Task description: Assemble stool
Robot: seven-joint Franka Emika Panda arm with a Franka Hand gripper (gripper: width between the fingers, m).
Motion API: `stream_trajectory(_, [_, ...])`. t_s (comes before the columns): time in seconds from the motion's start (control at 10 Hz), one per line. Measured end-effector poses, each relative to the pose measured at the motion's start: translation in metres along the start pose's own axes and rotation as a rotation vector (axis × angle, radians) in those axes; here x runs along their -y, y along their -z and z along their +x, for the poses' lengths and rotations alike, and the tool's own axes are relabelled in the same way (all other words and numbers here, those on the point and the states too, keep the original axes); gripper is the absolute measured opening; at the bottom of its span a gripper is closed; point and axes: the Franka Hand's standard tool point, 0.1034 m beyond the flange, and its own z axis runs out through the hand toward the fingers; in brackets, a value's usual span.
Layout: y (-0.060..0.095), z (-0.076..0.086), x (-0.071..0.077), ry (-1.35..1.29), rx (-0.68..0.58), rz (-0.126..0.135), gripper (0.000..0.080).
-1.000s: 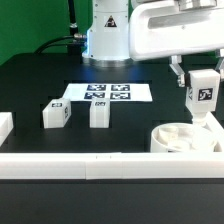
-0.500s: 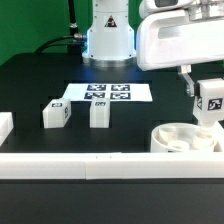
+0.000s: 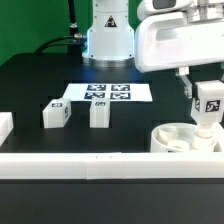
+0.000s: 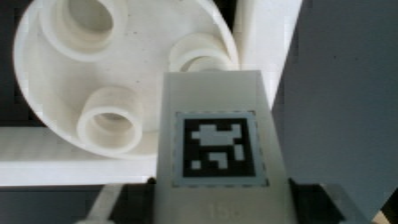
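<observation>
The round white seat (image 3: 186,138) lies at the exterior view's right, against the front rail, with its sockets up. My gripper (image 3: 203,88) is shut on a white leg block (image 3: 207,104) with a black-and-white tag and holds it upright just above the seat's right part. In the wrist view the leg (image 4: 217,130) fills the middle, held between my fingers (image 4: 121,205), with the seat (image 4: 107,70) and its sockets beyond its tip. Two more tagged leg blocks lie on the table, one at the left (image 3: 55,113) and one next to it (image 3: 99,112).
The marker board (image 3: 107,93) lies flat behind the two loose legs. A long white rail (image 3: 100,166) runs along the front edge. A white block (image 3: 5,126) sits at the exterior view's far left. The robot base (image 3: 108,35) stands at the back.
My gripper with the leg moved toward the exterior view's right and a little down, then shifted back slightly left, ending just above the seat.
</observation>
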Motion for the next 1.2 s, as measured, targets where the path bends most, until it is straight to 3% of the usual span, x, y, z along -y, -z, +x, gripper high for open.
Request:
stream_trajectory(0.5, [-0.0099, -0.0084, -0.0011, -0.001, 0.019, -0.001, 0.0337])
stream_trajectory(1.2, [-0.0100, -0.0092, -0.0012, -0.005, -0.053, -0.001, 0.0346])
